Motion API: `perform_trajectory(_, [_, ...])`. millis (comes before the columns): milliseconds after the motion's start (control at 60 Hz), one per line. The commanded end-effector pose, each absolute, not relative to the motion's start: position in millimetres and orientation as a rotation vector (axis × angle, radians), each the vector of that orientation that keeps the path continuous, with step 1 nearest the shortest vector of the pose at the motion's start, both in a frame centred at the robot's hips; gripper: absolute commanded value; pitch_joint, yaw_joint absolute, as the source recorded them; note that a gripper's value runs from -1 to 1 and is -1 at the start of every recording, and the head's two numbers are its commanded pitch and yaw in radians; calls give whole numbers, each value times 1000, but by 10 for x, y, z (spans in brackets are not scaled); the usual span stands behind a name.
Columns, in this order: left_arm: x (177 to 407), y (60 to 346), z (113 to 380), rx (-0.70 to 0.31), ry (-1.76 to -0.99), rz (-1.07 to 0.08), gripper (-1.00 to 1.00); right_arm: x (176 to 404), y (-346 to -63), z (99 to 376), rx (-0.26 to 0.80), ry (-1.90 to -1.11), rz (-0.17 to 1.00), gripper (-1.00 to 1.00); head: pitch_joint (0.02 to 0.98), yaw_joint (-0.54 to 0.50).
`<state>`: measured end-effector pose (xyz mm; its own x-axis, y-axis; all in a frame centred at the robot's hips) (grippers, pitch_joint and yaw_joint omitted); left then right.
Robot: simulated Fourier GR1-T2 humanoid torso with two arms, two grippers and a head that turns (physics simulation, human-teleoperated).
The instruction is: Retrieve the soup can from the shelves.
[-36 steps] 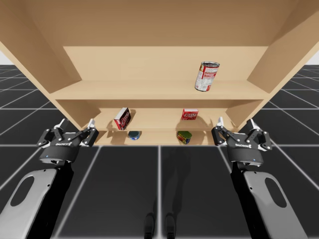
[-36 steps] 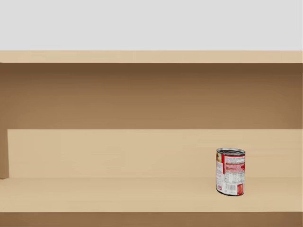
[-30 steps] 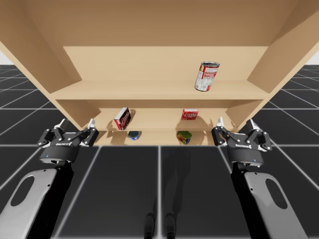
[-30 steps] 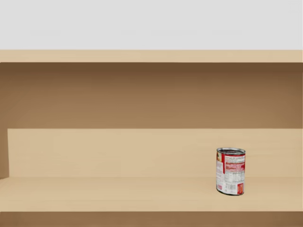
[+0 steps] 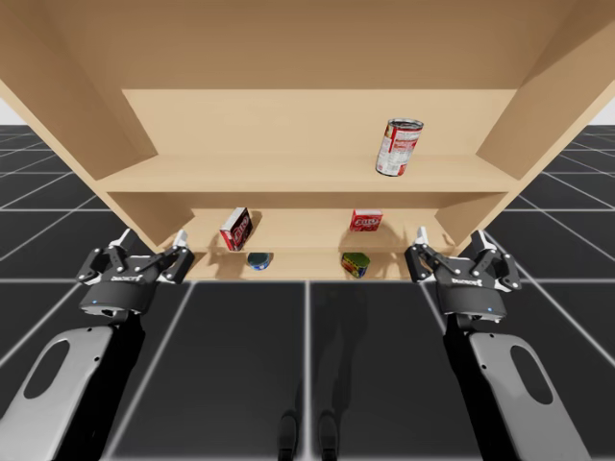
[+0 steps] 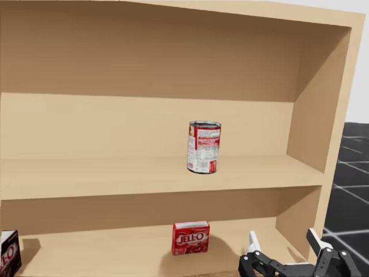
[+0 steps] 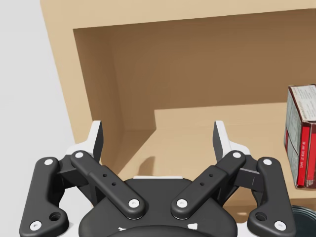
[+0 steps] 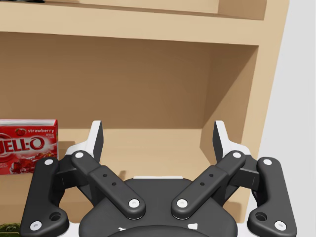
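Note:
The soup can [image 5: 398, 147], red and white with a silver top, stands upright on the upper shelf [image 5: 288, 175], right of its middle. In the head view the soup can [image 6: 203, 147] is at the centre. My left gripper [image 5: 151, 240] hangs open in front of the lower shelf's left end, well below and left of the can. In its own view my left gripper [image 7: 158, 136] holds nothing. My right gripper [image 5: 452, 238] is open in front of the lower shelf's right end, below the can. Nothing lies between the fingers of my right gripper [image 6: 283, 242] [image 8: 158, 133].
A red box [image 5: 365, 220] [image 6: 191, 238] [image 8: 27, 145] stands on the lower shelf under the can. A red and white box [image 5: 235, 229] [image 7: 301, 136] stands further left. A blue tin [image 5: 258, 259] and a green can [image 5: 355, 263] sit lowest. The shelf's side walls [image 6: 323, 115] flank both grippers.
My head has turned down and to the right, bringing the can to the centre and the lower shelf and right gripper into view. Both arms have edged slightly inward.

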<state>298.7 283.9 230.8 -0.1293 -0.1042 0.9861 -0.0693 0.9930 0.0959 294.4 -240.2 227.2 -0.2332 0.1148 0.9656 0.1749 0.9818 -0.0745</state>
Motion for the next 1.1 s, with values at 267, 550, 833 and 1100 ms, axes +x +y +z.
perform_trajectory(267, [2990,2821,2305,125,-1701,-31,-1000,2886,-2361,2355,-200,-1819,-40,-1000,273,-271])
perform_trajectory(550, [2992,2832,2311,113,-1703,-30,-1000,2567,-2114,3000,-165,-1836,54,-1000,270,-272])
perform_trajectory(833, [2994,2835,2317,114,-1703,-30,-1000,2575,-1887,3529,-129,-1837,130,-1000,266,-275])
perform_trajectory(1100, [2994,2840,2324,112,-1704,-26,-1000,2885,-1648,3704,-16,-1747,164,-1000,259,-269])
